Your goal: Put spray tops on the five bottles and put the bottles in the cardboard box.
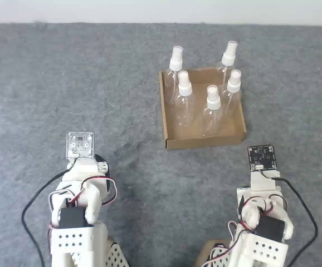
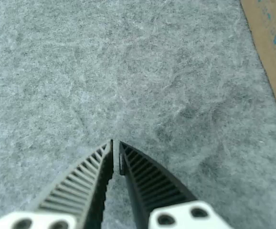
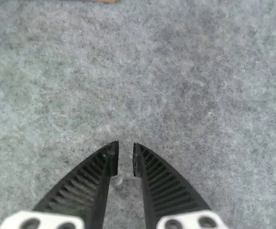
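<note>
Jaws empty: left gripper (image 2: pixel 116 143) closed, right gripper (image 3: pixel 125 145) barely ajar. Five capped bottles (image 1: pixel 184 103) appear boxed in the cardboard box (image 1: pixel 205 142), upper right; park your arms low, clear of it.

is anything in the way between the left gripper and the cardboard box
Nothing visible. Only bare grey carpeted table lies between the left gripper and the shallow brown cardboard box, where the five clear spray-topped bottles stand.

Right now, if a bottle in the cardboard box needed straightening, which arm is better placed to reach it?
Right, probably. In the high view the right arm sits just beside the near corner of the cardboard box, while the left arm stands farther off.
</note>
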